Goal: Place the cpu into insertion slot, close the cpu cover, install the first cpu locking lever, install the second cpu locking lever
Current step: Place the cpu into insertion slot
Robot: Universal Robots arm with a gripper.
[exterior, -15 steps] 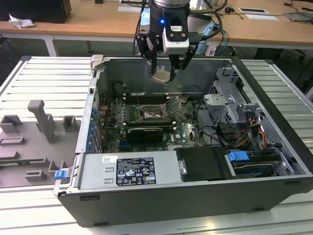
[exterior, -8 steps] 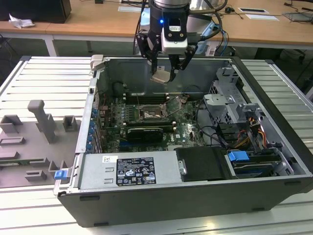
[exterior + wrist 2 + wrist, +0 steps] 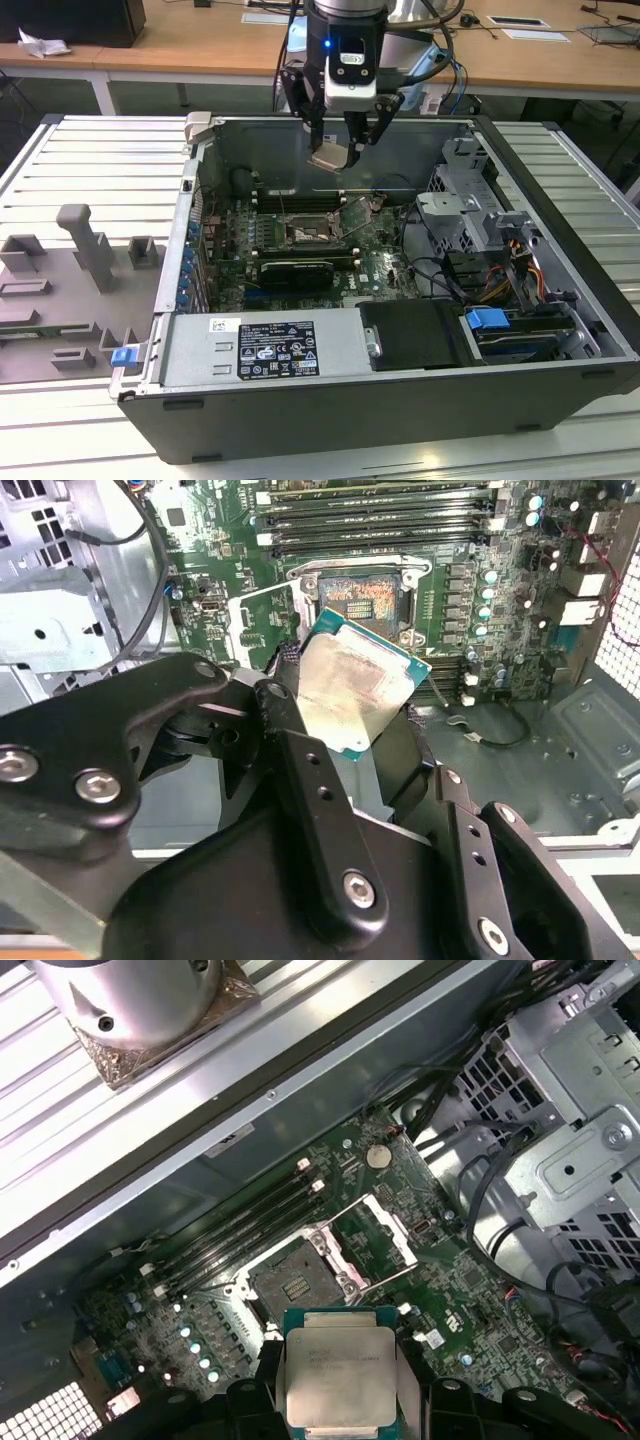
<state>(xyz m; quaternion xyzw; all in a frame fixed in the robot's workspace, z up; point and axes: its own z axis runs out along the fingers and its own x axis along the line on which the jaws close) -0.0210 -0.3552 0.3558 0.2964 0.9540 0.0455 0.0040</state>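
My gripper [image 3: 338, 152] hangs above the open computer case, shut on the cpu [image 3: 329, 157], a flat square chip with a pale metal face. In both wrist views the cpu [image 3: 352, 685] [image 3: 340, 1375] sits between the black fingers [image 3: 300, 770], well above the board. The insertion slot [image 3: 305, 235] [image 3: 362, 598] [image 3: 297, 1282] lies open below on the green board, dark with a silver rim. The cpu cover [image 3: 372, 1237] [image 3: 362, 212] stands flipped up beside the slot, a thin silvery frame with a window.
Long black memory slots [image 3: 375, 510] run beside the socket. A silver drive cage [image 3: 465, 205] and cables [image 3: 500, 270] fill the case at the exterior view's right. A silver power supply [image 3: 270, 350] lies along the near side. Grey fixtures [image 3: 85, 245] stand at the exterior view's left.
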